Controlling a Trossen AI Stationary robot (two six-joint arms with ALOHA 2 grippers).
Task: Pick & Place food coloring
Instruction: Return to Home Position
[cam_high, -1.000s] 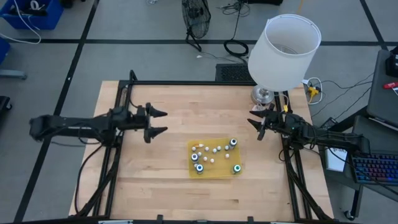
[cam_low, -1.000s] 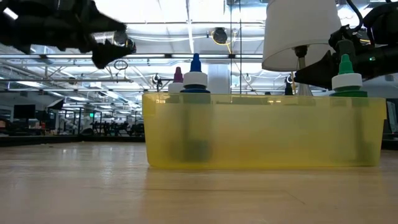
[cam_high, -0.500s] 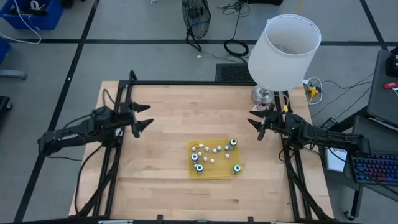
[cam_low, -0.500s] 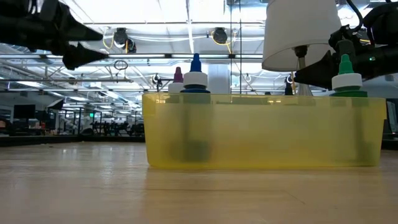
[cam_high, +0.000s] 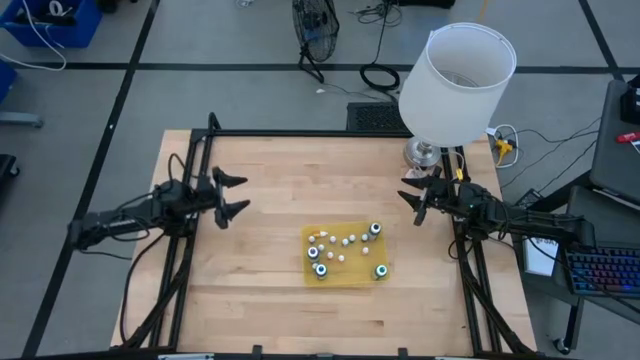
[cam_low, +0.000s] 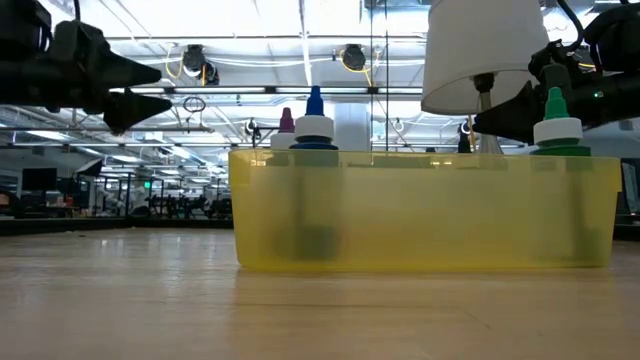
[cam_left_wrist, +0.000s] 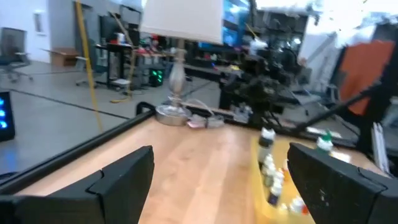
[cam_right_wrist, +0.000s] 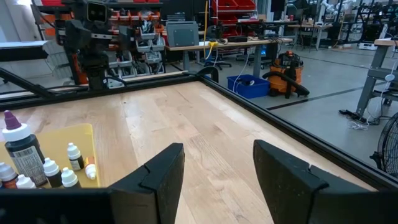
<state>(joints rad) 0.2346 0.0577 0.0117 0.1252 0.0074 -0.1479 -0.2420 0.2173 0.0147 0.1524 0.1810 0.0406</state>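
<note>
small whitish and larger dark food coloring bottles (cam_high: 346, 241) stand in the flat yellow plastic bin (cam_high: 352, 275). left gripper (cam_high: 238, 194) and right gripper (cam_high: 408, 198) hover released, empty, well apart from it.

Yellow bin (cam_low: 420, 215): mid-table, translucent.
Food coloring above rim: purple tip (cam_low: 286, 120) and blue tip (cam_low: 315, 101) at left, green tip (cam_low: 554, 103) at right.
Left gripper (cam_low: 163, 87): upper left, fingers spread, well apart from bin.
Lamp shade (cam_low: 480, 50): upper right.

A wooden table (cam_high: 290, 180) stands on grey floor (cam_high: 250, 95), a white-shaded lamp (cam_high: 457, 75) at its 1 o'clock corner, a fan (cam_high: 313, 25) beyond at 12 o'clock, a blue bin (cam_high: 50, 25) toward 10 o'clock.
</note>
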